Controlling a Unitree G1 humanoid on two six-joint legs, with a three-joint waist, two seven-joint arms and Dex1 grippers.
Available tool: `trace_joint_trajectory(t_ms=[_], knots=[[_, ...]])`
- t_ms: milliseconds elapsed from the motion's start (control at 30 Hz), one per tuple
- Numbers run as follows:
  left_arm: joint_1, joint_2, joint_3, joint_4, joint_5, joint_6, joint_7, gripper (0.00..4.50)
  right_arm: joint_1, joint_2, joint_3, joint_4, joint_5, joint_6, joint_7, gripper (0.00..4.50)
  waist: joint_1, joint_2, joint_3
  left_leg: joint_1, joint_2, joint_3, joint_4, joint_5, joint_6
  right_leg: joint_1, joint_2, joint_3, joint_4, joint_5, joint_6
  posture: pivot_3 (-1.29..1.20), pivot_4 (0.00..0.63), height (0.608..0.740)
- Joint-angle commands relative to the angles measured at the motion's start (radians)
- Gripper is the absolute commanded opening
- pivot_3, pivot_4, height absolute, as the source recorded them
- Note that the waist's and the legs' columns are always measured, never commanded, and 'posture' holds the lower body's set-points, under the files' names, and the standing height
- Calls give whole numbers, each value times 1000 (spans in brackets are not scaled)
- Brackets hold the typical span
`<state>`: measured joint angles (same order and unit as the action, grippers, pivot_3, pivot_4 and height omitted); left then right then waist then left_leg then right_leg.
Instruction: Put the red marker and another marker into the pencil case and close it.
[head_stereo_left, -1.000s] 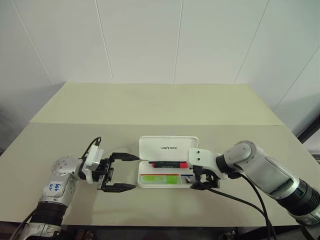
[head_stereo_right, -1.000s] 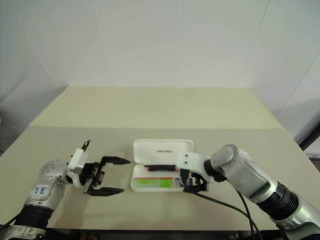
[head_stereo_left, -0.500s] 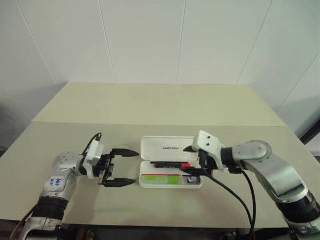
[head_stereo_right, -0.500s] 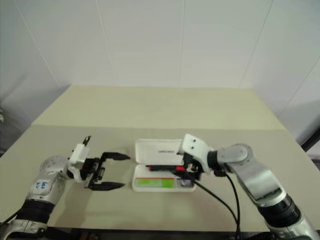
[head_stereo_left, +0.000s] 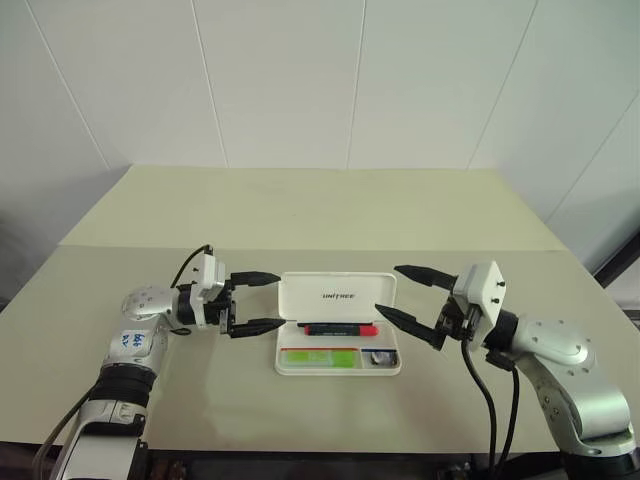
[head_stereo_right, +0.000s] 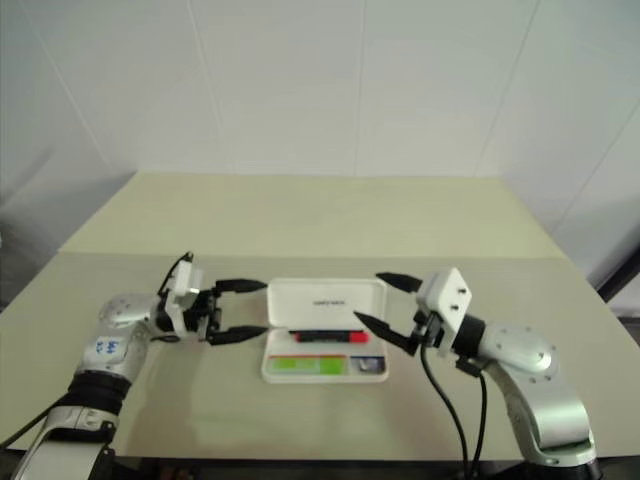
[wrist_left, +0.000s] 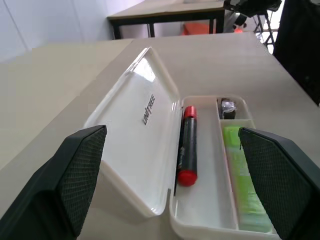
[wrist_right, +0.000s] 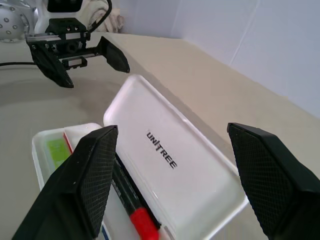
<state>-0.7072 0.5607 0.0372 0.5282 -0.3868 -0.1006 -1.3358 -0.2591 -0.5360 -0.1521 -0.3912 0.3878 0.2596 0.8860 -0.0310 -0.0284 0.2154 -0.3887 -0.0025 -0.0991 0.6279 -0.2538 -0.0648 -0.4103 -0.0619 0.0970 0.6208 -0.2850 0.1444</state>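
- Left claw (head_stereo_left: 258, 301) is wide open from where I'm sitting, nothing between its fingers. It hangs just beside the left end of the case (head_stereo_left: 338, 324), pointing at it, not touching as far as I can see.
- Right claw (head_stereo_left: 407, 294) is spread just as wide and empty too. It's up off the table (head_stereo_left: 300, 210) by the case's right end, aimed back toward it, clear of the lid.
- Case sits mid-table between the two claws with its lid flipped open and leaning back, logo facing up.
- Red marker (head_stereo_left: 339, 328) lies flat in the tray's far compartment, right along the hinge side under the lid.
- Green marker (head_stereo_left: 320, 357) lies in the near compartment, parallel to the red one.
- There's a small dark bit (head_stereo_left: 379, 356) in the little pocket at the tray's right end; can't tell what it is.
- In the left wrist view both markers show inside the tray, red one (wrist_left: 187, 146) against the lid hinge, green one (wrist_left: 243, 180) on the other side of the divider.
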Motion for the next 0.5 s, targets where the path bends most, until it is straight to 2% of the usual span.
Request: trace_joint_trajectory(t_ms=[33,233,500], knots=[[-42,-2,14,39,6,-24,-15,4500,45,-38,-40,11,52,-46,62,4465,2,0,0,0,0,0,0,0,0,0,0,0,0,0,0,0,150,740],[-93,1,37,138,-36,-46,-160,4500,77,-145,-71,100,171,-32,249,4465,2,0,0,0,0,0,1,0,0,1,0,0,-1,0,0,0,150,740],[-209,10,50,350,1,-112,-224,4500,4,-253,-91,259,268,-27,465,4465,1,0,0,0,0,0,1,0,0,1,0,0,0,0,1,0,150,740]])
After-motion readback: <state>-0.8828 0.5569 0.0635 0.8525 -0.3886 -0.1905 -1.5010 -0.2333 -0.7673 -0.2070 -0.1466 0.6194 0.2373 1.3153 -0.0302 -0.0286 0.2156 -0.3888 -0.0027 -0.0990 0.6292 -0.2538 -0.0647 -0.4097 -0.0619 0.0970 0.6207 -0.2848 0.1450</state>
